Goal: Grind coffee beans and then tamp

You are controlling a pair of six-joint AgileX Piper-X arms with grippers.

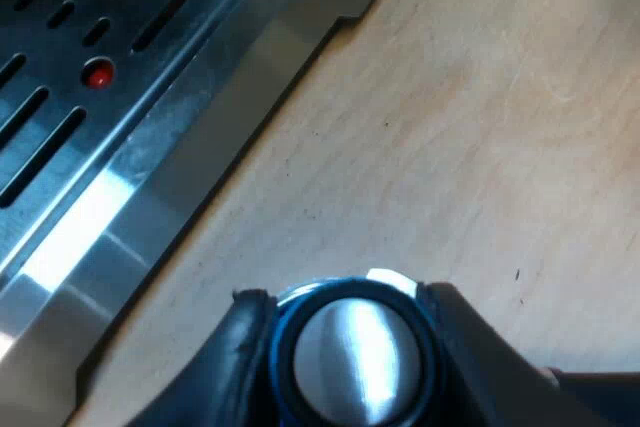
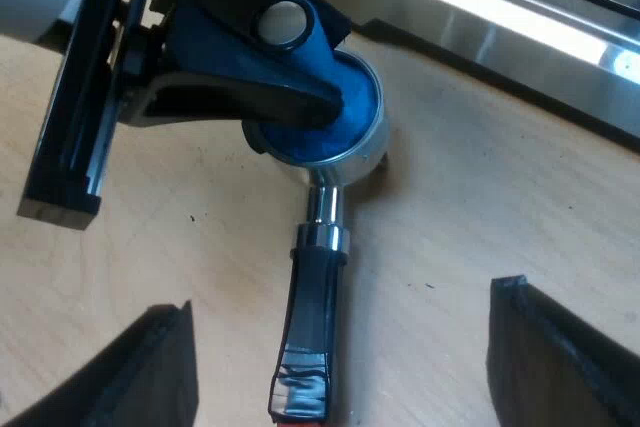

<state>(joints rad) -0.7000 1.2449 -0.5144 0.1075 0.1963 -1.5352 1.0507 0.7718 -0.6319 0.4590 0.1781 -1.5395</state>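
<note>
My left gripper is shut on the blue tamper, whose silver top shows between the black fingers. In the right wrist view the left gripper holds the blue tamper down inside the basket of the metal holder. The holder lies on the wooden table, its dark handle pointing away from the machine, the red end just showing. My right gripper is open, its fingers spread wide on either side of the handle without touching it.
The espresso machine's steel drip tray with slots and a red dot runs close beside the holder; its edge is near the basket. Bare wooden table lies around the handle.
</note>
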